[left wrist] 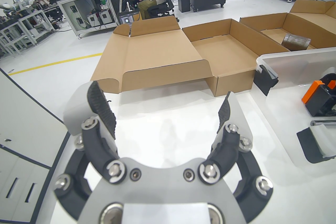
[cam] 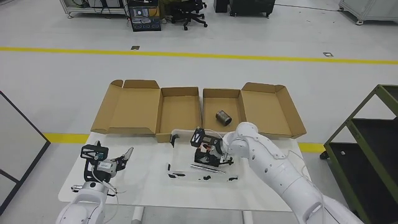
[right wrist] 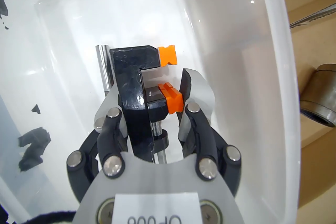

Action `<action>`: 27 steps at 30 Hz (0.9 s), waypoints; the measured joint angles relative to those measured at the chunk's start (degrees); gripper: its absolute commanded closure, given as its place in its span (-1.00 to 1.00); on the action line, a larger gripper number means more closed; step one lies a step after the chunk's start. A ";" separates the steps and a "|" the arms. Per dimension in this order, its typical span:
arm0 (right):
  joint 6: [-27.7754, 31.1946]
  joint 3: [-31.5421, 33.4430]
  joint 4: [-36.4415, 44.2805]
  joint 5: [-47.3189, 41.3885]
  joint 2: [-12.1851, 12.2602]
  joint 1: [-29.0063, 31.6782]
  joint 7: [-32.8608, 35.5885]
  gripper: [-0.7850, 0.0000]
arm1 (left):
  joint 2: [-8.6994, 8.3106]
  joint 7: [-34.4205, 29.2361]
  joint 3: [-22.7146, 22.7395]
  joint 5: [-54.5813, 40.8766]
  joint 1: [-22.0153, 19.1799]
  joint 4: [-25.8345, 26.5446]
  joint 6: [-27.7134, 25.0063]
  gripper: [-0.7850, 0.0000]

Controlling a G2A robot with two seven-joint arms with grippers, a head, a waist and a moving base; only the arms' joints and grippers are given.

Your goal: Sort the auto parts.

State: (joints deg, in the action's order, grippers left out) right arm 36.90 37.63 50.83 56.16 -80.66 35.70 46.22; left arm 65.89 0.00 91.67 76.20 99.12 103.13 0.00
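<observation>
**One part boxed, a clamp being gripped in the bin**

The sorting is being judged as barely begun. One metal cylinder [cam: 223, 117] is lying in a cardboard box [cam: 231, 101]. The neighbouring cardboard box [cam: 180, 113] is being judged as yet to receive a part. Inside the clear bin [right wrist: 262, 51], a black clamp [right wrist: 131, 78] with orange pads is being gripped by the right gripper [right wrist: 147, 89], which is clenched across the black body and one orange pad. A steel rod [right wrist: 103, 66] is lying just beside the clamp and is being counted as yet to be sorted. The left gripper [left wrist: 162, 104] is being held spread wide with nothing in it, above the table [cam: 149, 186] and well apart from the bin.

The grip itself is being made plain by the right wrist view, whereas in the top view the clamp is too small for contact to be judged. The layout of both boxes, the bin and both arms is being given by the top view. The bare floor of the neighbouring box is being shown closest by the left wrist view.
</observation>
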 measured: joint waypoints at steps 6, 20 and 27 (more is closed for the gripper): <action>-0.64 -0.48 0.73 2.19 -0.26 -0.38 -2.21 1.00 | 0.00 0.00 0.00 0.00 0.00 0.00 0.00 -1.00; -1.63 6.74 21.43 14.53 5.21 10.91 -8.13 1.00 | 0.00 0.00 0.00 0.00 0.00 0.00 0.00 -1.00; -1.48 6.85 21.56 14.49 5.27 11.05 -8.10 1.00 | 0.00 0.00 0.00 0.00 0.00 0.00 0.00 -1.00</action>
State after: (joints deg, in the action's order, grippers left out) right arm 35.42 44.48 72.38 70.65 -75.40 46.75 38.12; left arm 65.89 0.00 91.67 76.20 99.12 103.13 0.00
